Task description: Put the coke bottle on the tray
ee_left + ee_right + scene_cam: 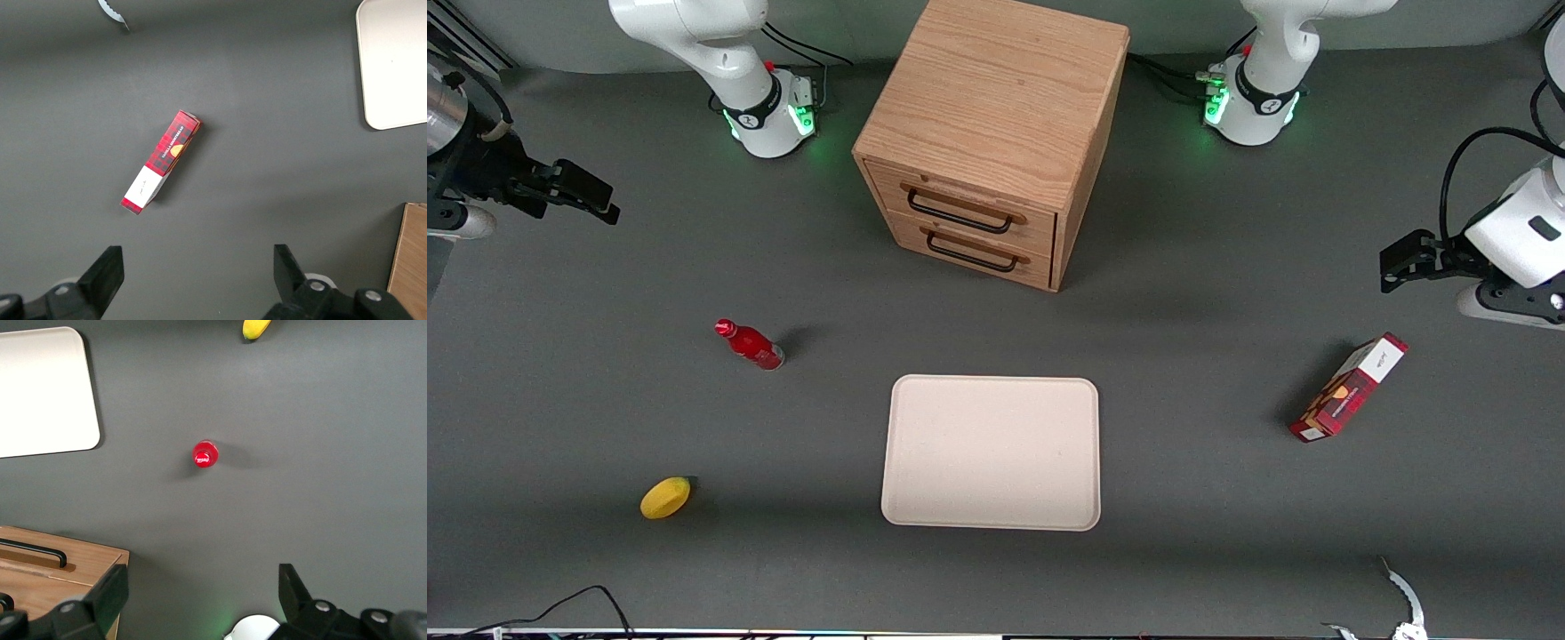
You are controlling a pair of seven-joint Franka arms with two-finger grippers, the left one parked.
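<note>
The tray [991, 453] lies bare on the desk [1227, 551]. The coke bottle [751, 344] stands upright beside it, toward my working arm's end. My pincer [200, 593] hangs high, spread wide, empty; I'd descend centred over the cap.

A wooden cabinet [996, 133] with two drawers, each fitted with a dark handle, is set on a grey table [1227, 533]. A yellow lemon [665, 498] is seen toward the working arm's end. A red and white carton [1350, 388] is laid flat toward the parked arm's end.
</note>
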